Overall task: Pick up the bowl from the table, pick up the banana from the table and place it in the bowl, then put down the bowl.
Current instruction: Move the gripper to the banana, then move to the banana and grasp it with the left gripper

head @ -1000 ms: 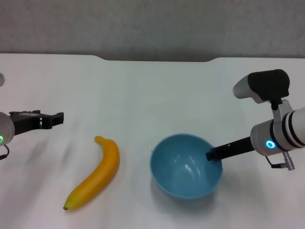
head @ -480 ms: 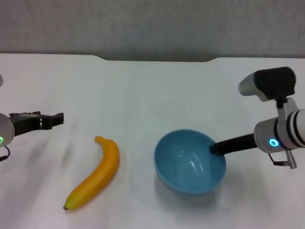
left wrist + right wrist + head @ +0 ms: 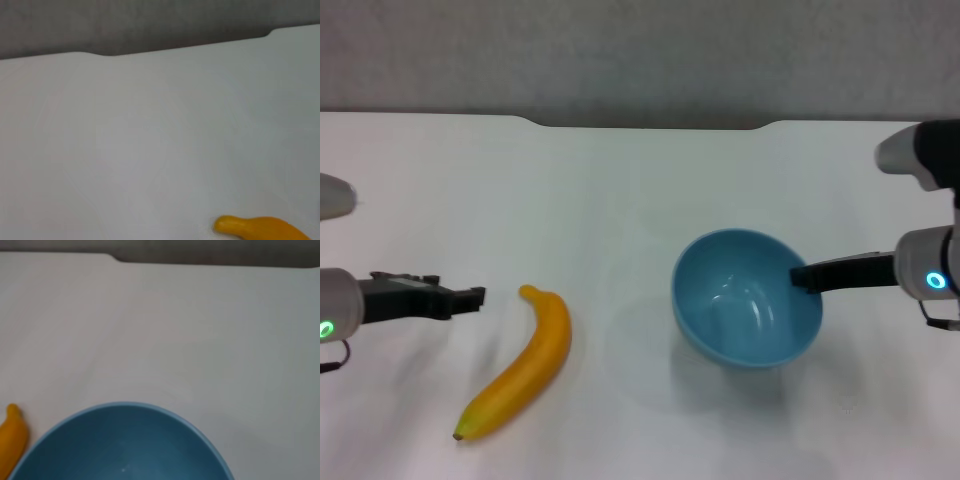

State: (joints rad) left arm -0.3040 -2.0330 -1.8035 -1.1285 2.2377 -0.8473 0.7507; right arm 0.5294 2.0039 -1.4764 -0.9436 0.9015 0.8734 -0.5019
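The light-blue bowl (image 3: 740,312) hangs a little above the white table (image 3: 620,200), right of centre, with its shadow on the table below. My right gripper (image 3: 801,276) is shut on the bowl's right rim. The bowl fills only the lower part of the right wrist view (image 3: 125,445). The yellow-orange banana (image 3: 525,365) lies on the table at the front left, its dark tip toward me. My left gripper (image 3: 475,297) is low over the table, just left of the banana's far end and apart from it. That end shows in the left wrist view (image 3: 260,228) and in the right wrist view (image 3: 11,440).
The table's far edge has a shallow notch (image 3: 650,125) with a grey wall behind it. Bare white tabletop lies between the banana and the bowl and across the whole far half.
My right gripper has raised the bowl and carried it to the right. My left gripper has moved right and nearer, toward the banana's far end. The banana has not moved.
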